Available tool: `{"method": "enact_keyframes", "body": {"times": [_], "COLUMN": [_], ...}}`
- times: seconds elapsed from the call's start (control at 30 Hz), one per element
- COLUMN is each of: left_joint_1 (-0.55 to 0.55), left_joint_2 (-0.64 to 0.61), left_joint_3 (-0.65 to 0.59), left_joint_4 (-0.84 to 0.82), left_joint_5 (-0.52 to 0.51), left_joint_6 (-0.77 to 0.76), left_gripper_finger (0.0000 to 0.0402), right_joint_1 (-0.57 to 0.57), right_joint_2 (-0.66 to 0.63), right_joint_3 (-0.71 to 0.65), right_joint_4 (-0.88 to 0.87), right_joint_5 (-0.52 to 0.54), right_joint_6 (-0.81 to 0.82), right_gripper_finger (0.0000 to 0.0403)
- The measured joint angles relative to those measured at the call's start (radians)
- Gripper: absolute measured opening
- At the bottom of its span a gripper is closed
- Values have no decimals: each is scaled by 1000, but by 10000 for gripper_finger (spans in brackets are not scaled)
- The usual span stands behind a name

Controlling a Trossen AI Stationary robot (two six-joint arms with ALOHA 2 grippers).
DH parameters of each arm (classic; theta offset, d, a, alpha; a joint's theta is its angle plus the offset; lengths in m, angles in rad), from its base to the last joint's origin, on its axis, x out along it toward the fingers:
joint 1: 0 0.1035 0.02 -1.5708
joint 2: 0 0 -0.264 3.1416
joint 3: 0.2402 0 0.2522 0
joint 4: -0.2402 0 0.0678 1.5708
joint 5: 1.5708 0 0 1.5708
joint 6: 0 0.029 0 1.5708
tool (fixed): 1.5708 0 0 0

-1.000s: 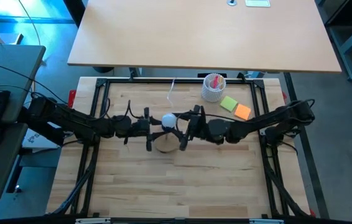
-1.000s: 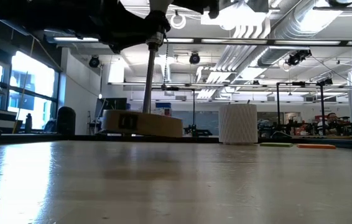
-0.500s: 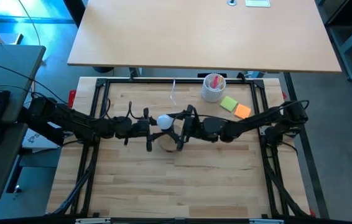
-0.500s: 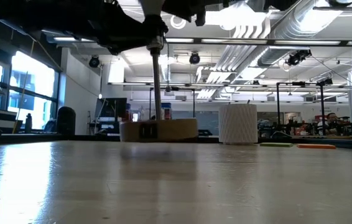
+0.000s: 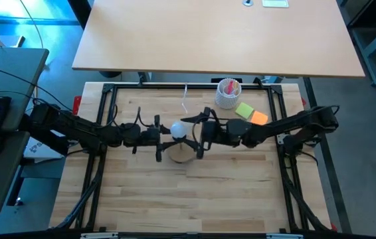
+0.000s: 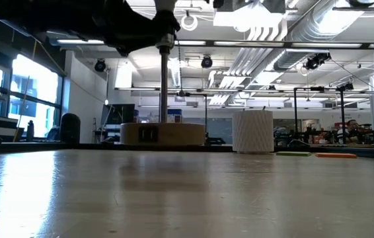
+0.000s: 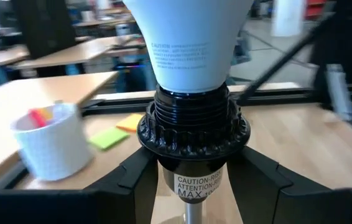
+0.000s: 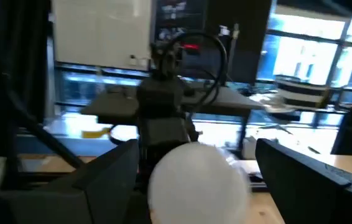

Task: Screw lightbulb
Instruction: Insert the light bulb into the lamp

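Note:
A small lamp stand has a wooden disc base (image 6: 162, 134) held level above the table, a thin metal rod (image 6: 164, 86) and a black socket (image 7: 193, 127) on top. The white lightbulb (image 5: 178, 130) sits upright in the socket. My left gripper (image 5: 163, 136) reaches in from the table's left and is shut on the socket. My right gripper (image 5: 193, 133) comes from the right and is open. Its fingers stand on either side of the lightbulb (image 8: 194, 180) without touching it. My left gripper pinches the socket's narrow lower neck (image 7: 170, 182), below the ribbed collar, between its two fingers (image 7: 132, 183). The fingers lie level, coming from the table's left, across the upright stand. The stand is upright with its wooden base off the table.
A white ribbed cup (image 5: 228, 93) with pink contents stands at the far right of the work area. A green note (image 5: 244, 110) and an orange note (image 5: 259, 119) lie beside it. A black frame (image 5: 108, 99) borders the table.
My right gripper has opened, let go of the lightbulb and drawn back a little toward the table's right. The stand's wooden base, tilted with one side raised a second ago, has swung back and now hangs level above the table.

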Motion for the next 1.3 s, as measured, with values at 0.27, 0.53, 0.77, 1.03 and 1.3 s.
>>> {"method": "enact_keyframes", "body": {"times": [0.27,0.53,0.77,1.03,1.3], "left_joint_1": [1,2,2,2,-1], "left_joint_2": [0,1,1,2,2], "left_joint_3": [-2,-3,-3,-3,-3], "left_joint_4": [-15,-39,-32,-4,27], "left_joint_5": [216,263,264,219,123], "left_joint_6": [1,8,9,9,5], "left_gripper_finger": [159,159,159,159,159], "right_joint_1": [-76,-116,-113,-72,1], "right_joint_2": [-27,6,5,5,4], "right_joint_3": [0,1,1,1,2], "right_joint_4": [-89,-81,-97,-85,-86], "right_joint_5": [-321,-507,-532,-379,-105], "right_joint_6": [143,258,239,189,178], "right_gripper_finger": [321,318,299,289,277]}}
